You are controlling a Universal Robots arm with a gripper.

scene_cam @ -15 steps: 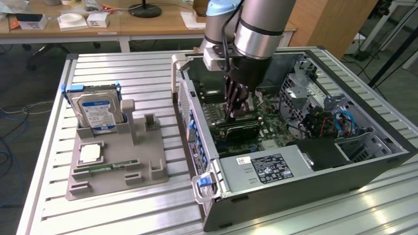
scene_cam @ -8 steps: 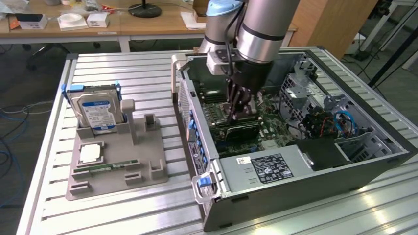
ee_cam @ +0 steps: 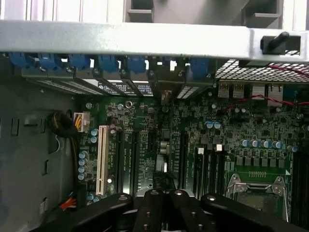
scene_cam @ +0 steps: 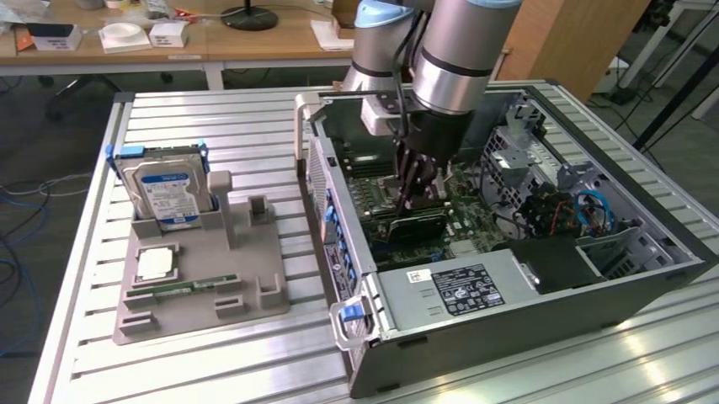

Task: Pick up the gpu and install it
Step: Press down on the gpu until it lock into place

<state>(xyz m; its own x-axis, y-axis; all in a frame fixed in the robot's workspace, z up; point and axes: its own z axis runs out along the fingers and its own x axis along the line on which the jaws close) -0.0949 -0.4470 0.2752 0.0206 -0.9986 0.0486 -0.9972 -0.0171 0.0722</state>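
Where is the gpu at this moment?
In the exterior view, the gpu sits inside the open computer case, low over the motherboard, directly beneath the gripper and just behind the labelled power supply.

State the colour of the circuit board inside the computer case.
Green; the motherboard shows best in the wrist view.
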